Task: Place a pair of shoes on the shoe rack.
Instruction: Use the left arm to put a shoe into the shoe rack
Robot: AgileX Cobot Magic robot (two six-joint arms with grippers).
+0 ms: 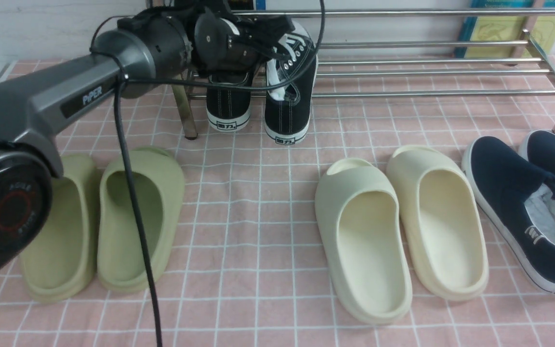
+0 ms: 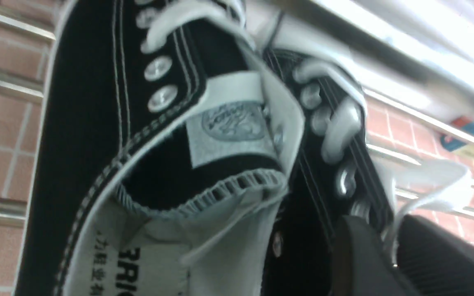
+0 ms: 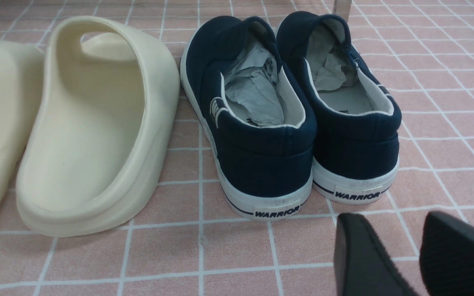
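Across the back, the shoe rack (image 1: 431, 72) is seen with both black sneakers (image 1: 287, 111) laid on its left end, heels overhanging. Placement is judged nearly done. Whether the left gripper (image 2: 389, 246) grips them cannot be told.

The front view is lit brightly and evenly from above; only thin, soft shadows are cast under the cream slides (image 1: 369, 241) in front of the shoe rack (image 1: 431, 72). Streaks of glare are seen along the rack's steel bars. The left wrist view is smeared by motion blur: the black sneaker (image 2: 80, 144) against the rack is rendered soft, and the rack's top bar is blown out to white. The right wrist view is sharp and evenly lit, and the navy slip-ons (image 3: 261, 156) near the rack's leg are crisply rendered.
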